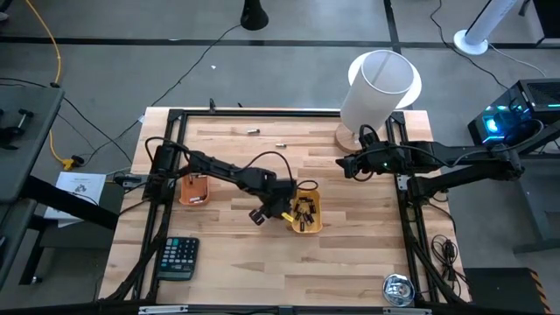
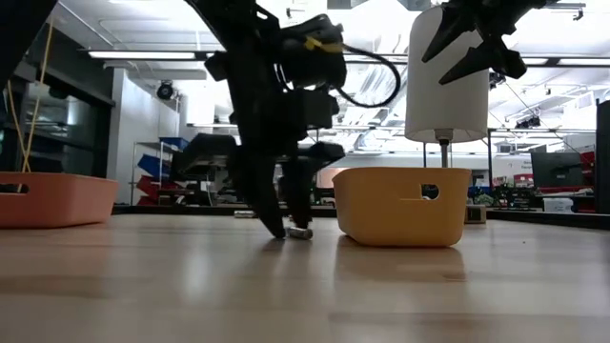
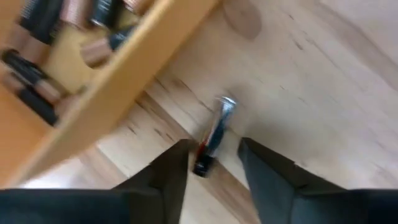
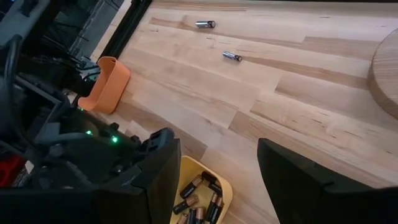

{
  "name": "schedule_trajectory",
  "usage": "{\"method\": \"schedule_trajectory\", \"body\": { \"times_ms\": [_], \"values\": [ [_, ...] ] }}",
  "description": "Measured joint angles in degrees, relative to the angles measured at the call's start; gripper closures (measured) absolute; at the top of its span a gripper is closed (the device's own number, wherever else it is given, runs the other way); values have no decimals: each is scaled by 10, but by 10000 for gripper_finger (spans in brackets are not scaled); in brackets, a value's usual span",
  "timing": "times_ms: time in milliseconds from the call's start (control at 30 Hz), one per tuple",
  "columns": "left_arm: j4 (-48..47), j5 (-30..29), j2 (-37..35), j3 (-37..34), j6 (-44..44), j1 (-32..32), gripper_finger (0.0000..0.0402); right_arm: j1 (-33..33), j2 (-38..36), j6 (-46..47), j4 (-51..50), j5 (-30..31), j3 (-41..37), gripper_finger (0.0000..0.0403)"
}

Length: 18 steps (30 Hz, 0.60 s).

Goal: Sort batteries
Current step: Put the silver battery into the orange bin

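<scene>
A silvery battery with a dark end (image 3: 213,135) lies flat on the wood right beside the yellow tray (image 3: 118,81), which holds several dark and copper batteries (image 3: 37,93). My left gripper (image 3: 214,171) is open and points down at the table. Its fingertips stand on either side of the battery's dark end, and I see no touch. In the low view the battery (image 2: 300,232) lies by the fingertips (image 2: 276,227). Two more batteries (image 4: 205,24) (image 4: 232,56) lie toward the far edge. My right gripper (image 4: 211,168) hangs open above the table, right of the yellow tray (image 1: 308,213).
An orange tray (image 1: 194,190) sits at the left and a black calculator (image 1: 178,258) near the front left corner. A white lamp (image 1: 376,87) stands on a round wooden base at the far right. A shiny metal object (image 1: 398,289) lies at the near right corner.
</scene>
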Motion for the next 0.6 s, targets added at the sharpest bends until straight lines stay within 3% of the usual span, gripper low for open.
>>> {"method": "schedule_trajectory", "body": {
  "times_ms": [200,400,600],
  "values": [
    [-40,17,-8,-1,-69,0,379,0,0,-2,0,0,0,194],
    [-90,32,-39,-31,-182,46,388,0,0,-2,0,0,0,194],
    [-60,-5,-170,-142,-278,133,396,0,0,-2,0,2,0,194]
  ]
}}
